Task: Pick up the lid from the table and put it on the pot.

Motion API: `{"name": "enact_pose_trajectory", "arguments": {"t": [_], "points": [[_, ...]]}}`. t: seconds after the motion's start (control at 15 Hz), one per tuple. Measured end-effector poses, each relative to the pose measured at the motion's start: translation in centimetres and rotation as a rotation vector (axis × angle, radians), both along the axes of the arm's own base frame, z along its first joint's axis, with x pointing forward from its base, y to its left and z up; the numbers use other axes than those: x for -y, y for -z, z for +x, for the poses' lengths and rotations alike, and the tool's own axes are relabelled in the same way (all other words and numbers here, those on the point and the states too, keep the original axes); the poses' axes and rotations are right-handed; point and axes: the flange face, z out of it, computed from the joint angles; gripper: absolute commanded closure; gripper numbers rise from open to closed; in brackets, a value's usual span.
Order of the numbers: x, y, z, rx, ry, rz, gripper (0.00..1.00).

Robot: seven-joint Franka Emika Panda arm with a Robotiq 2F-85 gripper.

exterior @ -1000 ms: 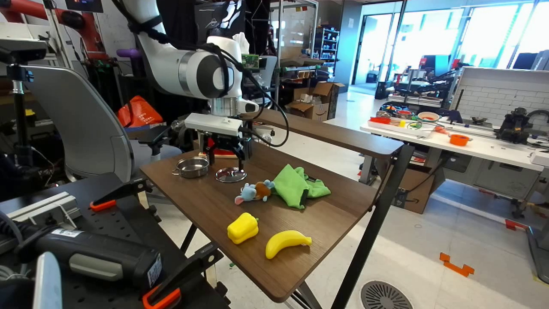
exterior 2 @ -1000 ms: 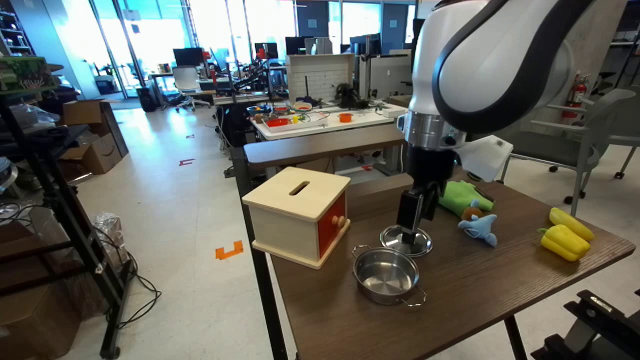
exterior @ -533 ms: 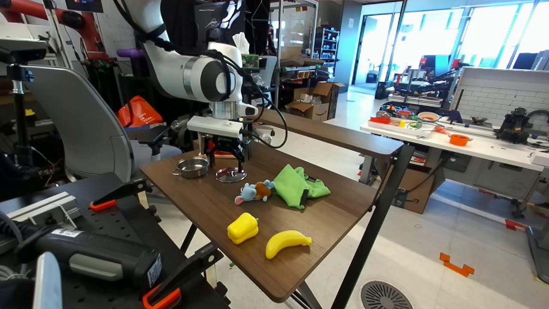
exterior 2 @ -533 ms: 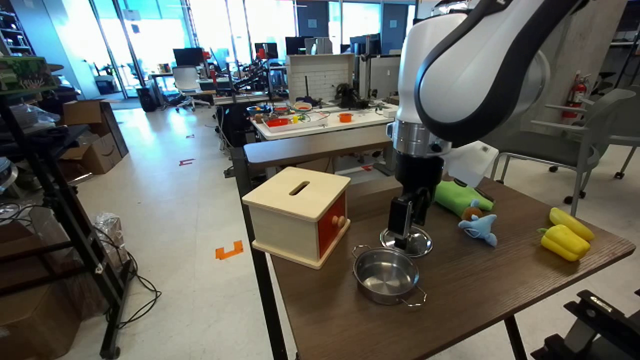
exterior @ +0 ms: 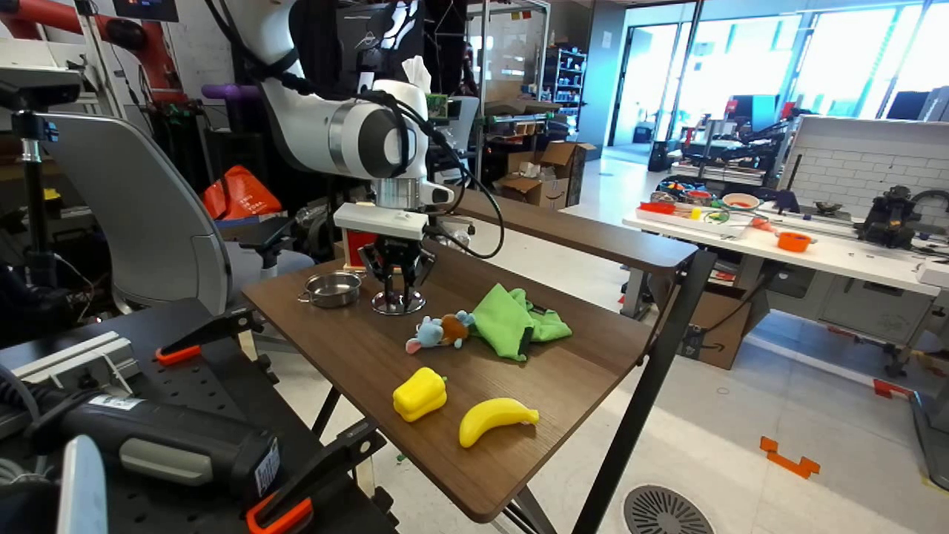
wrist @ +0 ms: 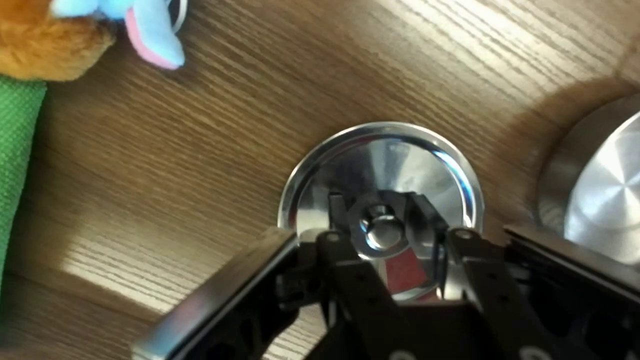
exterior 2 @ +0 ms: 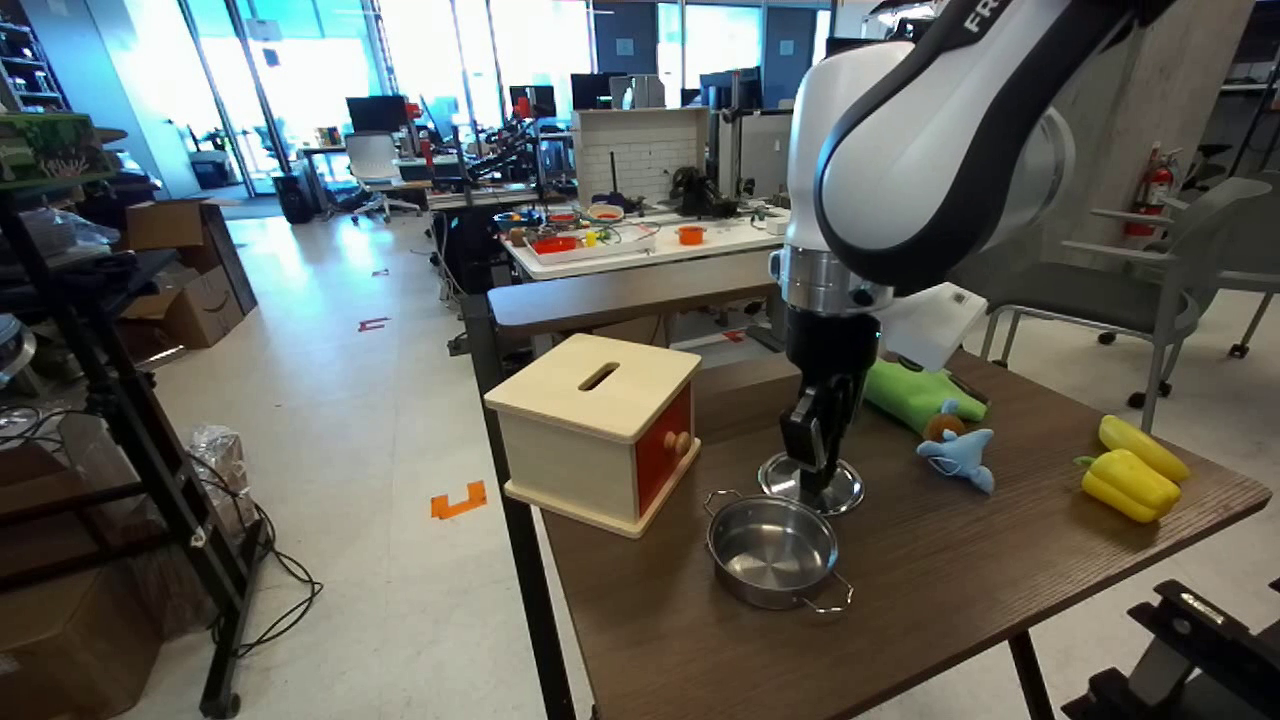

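The lid [wrist: 400, 155], a shiny round metal disc with a knob [wrist: 384, 232] at its centre, lies flat on the table in all views. Above it my gripper [wrist: 381, 215] points straight down, its fingers partly drawn together on either side of the knob. In the wrist view a gap still shows between the knob and each finger. Both exterior views place the fingertips low over the lid [exterior 2: 847, 490]. Close beside it stands the shallow silvery pot [exterior 2: 772, 550], uncovered and with wire handles; the wrist view cuts it off at the right edge.
A cream wooden box [exterior 2: 570, 460] with a red front stands near the lid and pot. On the lid's other side lie a blue-and-brown plush toy [exterior: 442, 330] and a green cloth [exterior: 511, 326]. Farther off are a yellow pepper [exterior: 420, 394] and a banana [exterior: 493, 419].
My gripper has come lower and shifted slightly over the lid, and its fingers, wide apart before, have drawn much nearer each other. Lid and pot stay practically where they were.
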Motion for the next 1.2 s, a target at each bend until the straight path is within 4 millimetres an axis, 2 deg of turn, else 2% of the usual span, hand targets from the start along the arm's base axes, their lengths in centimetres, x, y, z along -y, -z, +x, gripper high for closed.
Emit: {"name": "enact_pose_trajectory", "arguments": {"t": [0.07, 0.2, 0.4, 0.73, 1.2], "points": [[0.1, -0.1, 0.1, -0.002, 0.001, -0.003, 0.99], [0.2, -0.2, 0.3, -0.005, 0.004, -0.006, 0.95], [0.5, -0.2, 0.4, -0.004, 0.005, -0.013, 0.95], [2.0, -0.3, 1.0, 0.01, 0.021, -0.045, 0.95], [2.0, -2.0, 1.8, 0.044, 0.016, -0.058, 0.95]]}}
